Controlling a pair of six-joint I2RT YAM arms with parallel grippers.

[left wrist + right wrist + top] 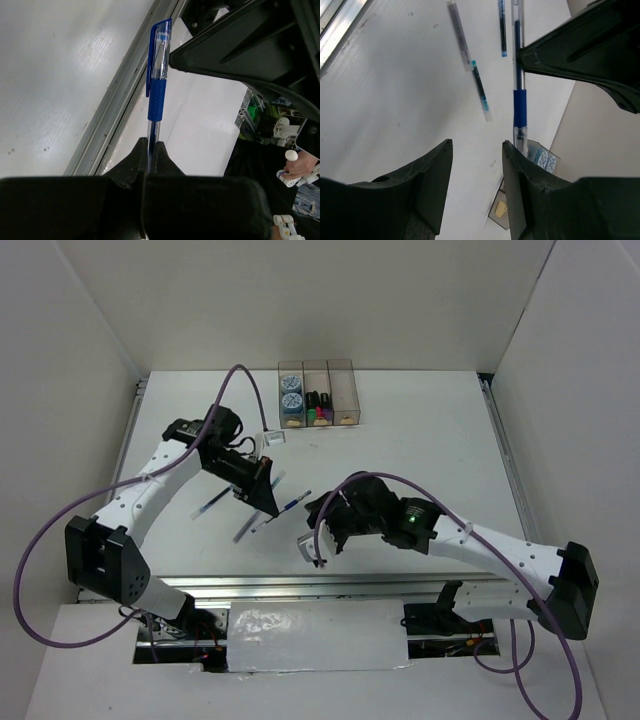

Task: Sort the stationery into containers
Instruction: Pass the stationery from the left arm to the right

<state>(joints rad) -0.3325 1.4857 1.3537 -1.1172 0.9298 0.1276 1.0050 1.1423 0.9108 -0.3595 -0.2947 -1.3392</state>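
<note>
Left tool [148, 150] pinches a blue pen [156, 97] tight; right tool [477, 152] stands partly spread, holding nothing.

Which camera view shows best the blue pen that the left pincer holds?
The left wrist view: the blue pen stands large there, clamped in the left pincer, its grip and clip sharp. The right wrist view shows its grip and part of the barrel; the top view shows only a thin streak.
</note>
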